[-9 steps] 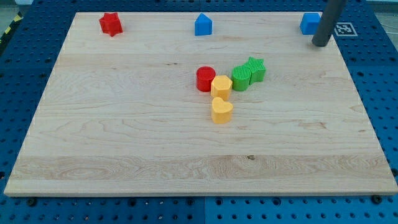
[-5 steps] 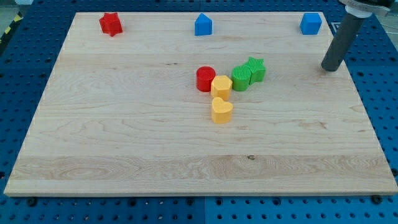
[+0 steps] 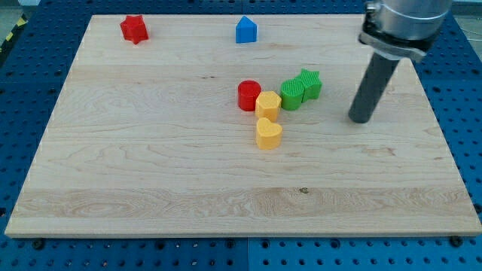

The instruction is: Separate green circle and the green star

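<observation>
Tool tip [image 3: 360, 119] resting on surface [image 3: 151, 173], gripping nothing, standing right of green star [image 3: 309, 82], apart. Green circle [image 3: 292, 94] touching star near centre. Separation not yet beginning; whole push remaining.

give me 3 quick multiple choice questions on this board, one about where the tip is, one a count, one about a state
1. Where is my tip relative to the green star?
A. to the view's right and slightly lower
B. to the view's left
C. on top of it

2. How many yellow blocks are on the board?
A. one
B. two
C. three

3. How do the green circle and the green star stand?
A. far apart
B. stacked
C. side by side, touching

Answers:
1. A, since the rod ends on bare wood right of the star.
2. B, one beside the red circle and one just below it.
3. C, no gap shows between them.
</observation>
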`<state>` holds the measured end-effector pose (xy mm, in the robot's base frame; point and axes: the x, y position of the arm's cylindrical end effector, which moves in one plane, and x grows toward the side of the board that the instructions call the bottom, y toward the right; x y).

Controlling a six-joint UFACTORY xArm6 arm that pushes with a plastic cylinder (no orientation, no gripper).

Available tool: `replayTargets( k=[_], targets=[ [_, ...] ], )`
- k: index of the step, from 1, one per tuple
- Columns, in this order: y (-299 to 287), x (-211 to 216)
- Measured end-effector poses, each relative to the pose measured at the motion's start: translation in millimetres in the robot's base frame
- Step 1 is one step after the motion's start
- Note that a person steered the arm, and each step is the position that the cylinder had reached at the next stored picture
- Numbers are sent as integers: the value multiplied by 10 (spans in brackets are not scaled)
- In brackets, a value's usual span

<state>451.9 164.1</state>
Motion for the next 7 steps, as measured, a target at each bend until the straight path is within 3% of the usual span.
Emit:
replayTargets(
  k=[4, 7],
  targets=[
    [-553, -36],
    [-730, -533]
  ],
)
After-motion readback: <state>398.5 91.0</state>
